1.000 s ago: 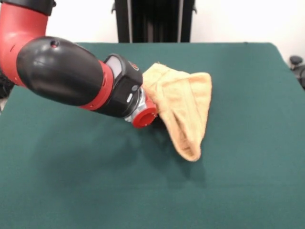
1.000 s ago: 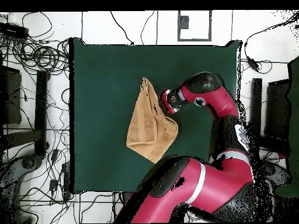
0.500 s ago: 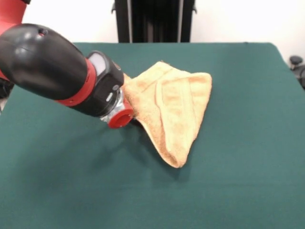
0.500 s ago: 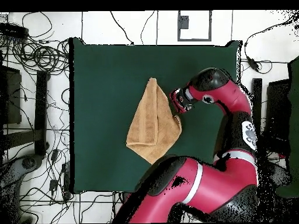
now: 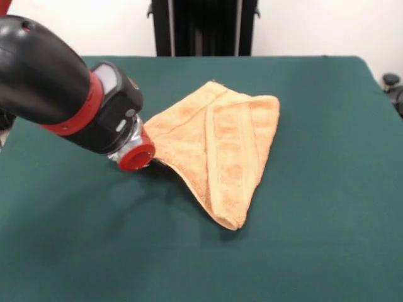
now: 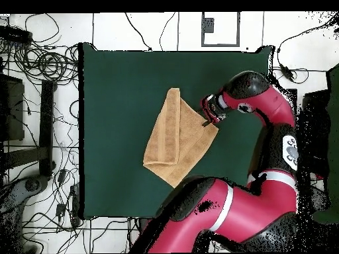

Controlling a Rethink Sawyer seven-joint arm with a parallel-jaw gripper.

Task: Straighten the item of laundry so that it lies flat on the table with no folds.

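The item of laundry (image 5: 220, 145) is a golden-tan towel lying partly folded near the middle of the green table (image 5: 327, 189). One long fold runs down to a point at the front. My gripper (image 5: 150, 160) sits at the towel's left corner, mostly hidden behind the red wrist ring, and is shut on that corner. In the overhead view the towel (image 6: 175, 142) spreads out toward the gripper (image 6: 209, 122), which holds its right corner low over the table (image 6: 112, 99).
A black column (image 5: 204, 25) stands behind the table's far edge. My arm's red and black links (image 6: 218, 211) cover the table's lower right in the overhead view. Cables (image 6: 40, 59) lie on the floor beside the table.
The gripper has moved left in the front view, dragging the towel's corner with it. The lifted, bunched cloth has come down and spread wider on the table.
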